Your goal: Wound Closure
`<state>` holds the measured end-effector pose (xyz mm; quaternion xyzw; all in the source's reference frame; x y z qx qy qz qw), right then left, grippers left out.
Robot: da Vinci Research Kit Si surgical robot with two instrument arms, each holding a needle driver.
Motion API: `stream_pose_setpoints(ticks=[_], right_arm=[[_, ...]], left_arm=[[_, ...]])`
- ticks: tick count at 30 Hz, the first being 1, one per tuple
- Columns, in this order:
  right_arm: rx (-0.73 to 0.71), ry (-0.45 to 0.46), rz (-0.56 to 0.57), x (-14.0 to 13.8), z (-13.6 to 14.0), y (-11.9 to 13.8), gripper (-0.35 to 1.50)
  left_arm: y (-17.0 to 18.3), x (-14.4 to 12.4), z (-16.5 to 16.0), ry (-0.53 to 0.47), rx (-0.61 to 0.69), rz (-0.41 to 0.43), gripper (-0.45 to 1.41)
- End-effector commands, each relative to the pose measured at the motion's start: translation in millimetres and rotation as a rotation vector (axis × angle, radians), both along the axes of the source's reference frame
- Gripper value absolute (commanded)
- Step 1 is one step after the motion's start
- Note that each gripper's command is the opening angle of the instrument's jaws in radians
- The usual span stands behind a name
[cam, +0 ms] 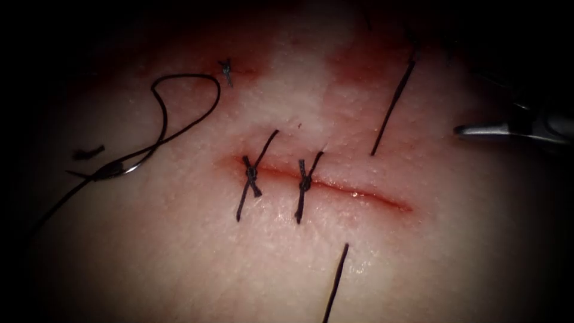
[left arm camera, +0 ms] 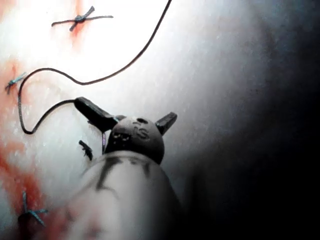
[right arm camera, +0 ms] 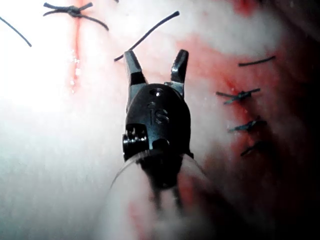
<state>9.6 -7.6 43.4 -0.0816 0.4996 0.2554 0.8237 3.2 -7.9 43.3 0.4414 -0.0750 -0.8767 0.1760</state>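
Note:
The cut [cam: 359, 194] runs across the tissue [cam: 179, 257], with two knotted stitches [cam: 251, 173] [cam: 305, 182] on its left half. The curved needle [cam: 119, 169] lies flat on the tissue far left of the cut, not in the tissue. Its thread [cam: 179, 76] curls in a loop above it. My right tool [cam: 463, 130] hovers to the right of the cut; in the right wrist view its jaws [right arm camera: 155, 53] are open and hold nothing. My left tool [left arm camera: 126, 108] has its jaws spread wide with nothing between them, one jaw close to the thread [left arm camera: 47, 112].
Two loose thread pieces lie on the tissue, one above the cut's right part [cam: 391, 107] and one below it [cam: 336, 281]. Small cut ends lie at the far left [cam: 88, 152] and upper left [cam: 226, 70]. Red fluid stains the tissue at the back [cam: 359, 66].

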Motion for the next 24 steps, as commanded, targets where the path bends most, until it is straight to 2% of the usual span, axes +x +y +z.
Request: stream_pose_setpoints(ticks=[1, 3, 4, 5, 7, 11, 14, 15, 16, 17, 18, 19, 22, 24], right_arm=[[0.0, 0.003, -0.001, 0.8, 0.6, -0.3, 1.41], [0.0, 0.003, -0.001, 0.8, 0.6, -0.3, 1.41], [0.0, 0.003, -0.001, 0.8, 0.6, -0.4, 1.41], [0.0, 0.003, -0.001, 0.8, 0.6, -0.4, 1.41], [0.001, 0.007, -0.003, 0.9, 0.6, -0.4, 1.41], [-0.001, 0.008, -0.004, 1.2, 0.6, -0.5, 1.41], [-0.002, 0.007, -0.002, 1.4, 0.6, -0.7, 1.41], [-0.003, 0.006, -0.001, 1.6, 0.7, -0.7, 1.41], [-0.004, 0.008, -0.002, 1.6, 0.7, -0.8, 1.41], [-0.005, 0.008, -0.001, 1.8, 0.7, -0.9, 1.41], [-0.005, 0.008, -0.001, 1.8, 0.7, -0.9, 1.41], [-0.005, 0.007, -0.001, 1.9, 0.8, -1.0, 1.41], [-0.006, 0.007, -0.001, 1.9, 0.8, -1.0, 1.41], [-0.007, 0.007, -0.001, 1.9, 0.8, -1.1, 1.4]], left_arm=[[-0.8, -0.9, 0.2, -0.009, -0.024, 0.013, 1.23], [-1.3, -1.1, -0.2, -0.012, -0.039, 0.024, 1.21], [-2.7, -1.6, -0.7, 0.004, -0.059, 0.093, 1.21], [-2.7, -1.6, -0.7, 0.004, -0.059, 0.093, 1.21], [-4.3, -1.9, -0.6, 0.043, -0.061, 0.148, 1.21], [-5.2, -2.4, -0.2, 0.037, -0.073, 0.163, 1.21], [-5.6, -3.3, 0.0, 0.029, -0.077, 0.169, 1.09], [-5.7, -3.7, 0.2, 0.03, -0.079, 0.166, 0.99], [-5.9, -4.4, 0.4, 0.031, -0.08, 0.163, 0.81], [-6.1, -5.4, 0.9, 0.033, -0.085, 0.159, 0.15], [-6.1, -5.4, 0.9, 0.033, -0.085, 0.159, 0.15], [-6.1, -6.4, 1.4, 0.035, -0.077, 0.182, -0.45], [-5.4, -7.1, 1.9, 0.04, -0.034, 0.158, -0.45], [-3.7, -7.6, 2.0, 0.049, 0.005, 0.093, -0.45]])
